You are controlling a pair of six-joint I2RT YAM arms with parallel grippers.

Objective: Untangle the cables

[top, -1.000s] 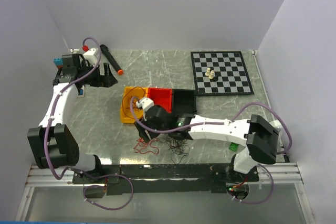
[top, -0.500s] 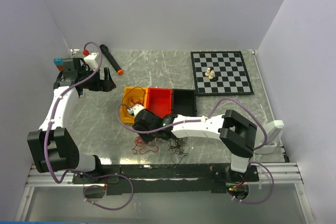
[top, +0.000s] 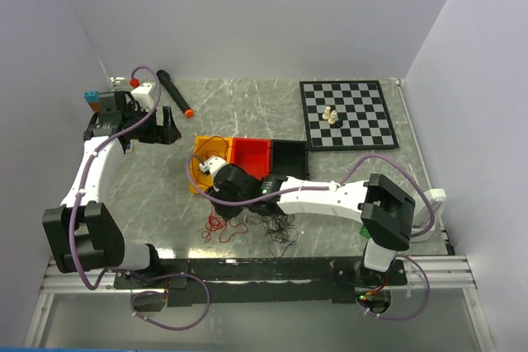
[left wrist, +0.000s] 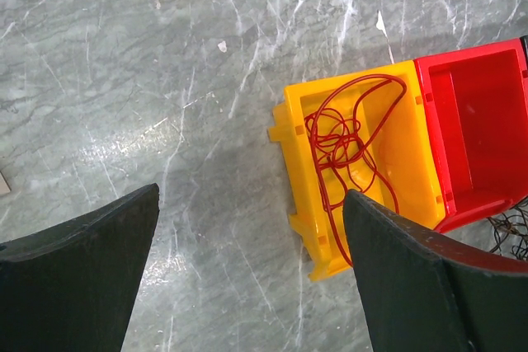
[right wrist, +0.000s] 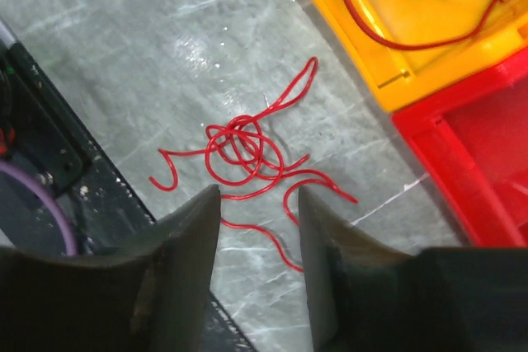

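A loose red cable (right wrist: 247, 150) lies coiled on the marble table; in the top view it (top: 223, 227) is near the front edge. A black cable tangle (top: 280, 228) lies just to its right. Another red-orange cable (left wrist: 338, 133) is looped inside the yellow bin (left wrist: 301, 162). My right gripper (right wrist: 258, 191) is open and empty, hovering just above the loose red cable, with both fingers apart from it. My left gripper (left wrist: 252, 195) is open wide and empty, above bare table left of the yellow bin. In the top view the left gripper (top: 165, 129) is far left.
A red bin (top: 252, 152) and a black bin (top: 290, 158) stand in a row to the right of the yellow bin (top: 198, 172). A chessboard (top: 346, 113) with pieces is at the back right. A black marker with an orange tip (top: 175, 92) lies at the back left. The black front rail (right wrist: 33, 146) is close.
My right gripper has barely moved, and is still above the loose red cable. The right arm's elbow has swung. The left gripper has shifted slightly.
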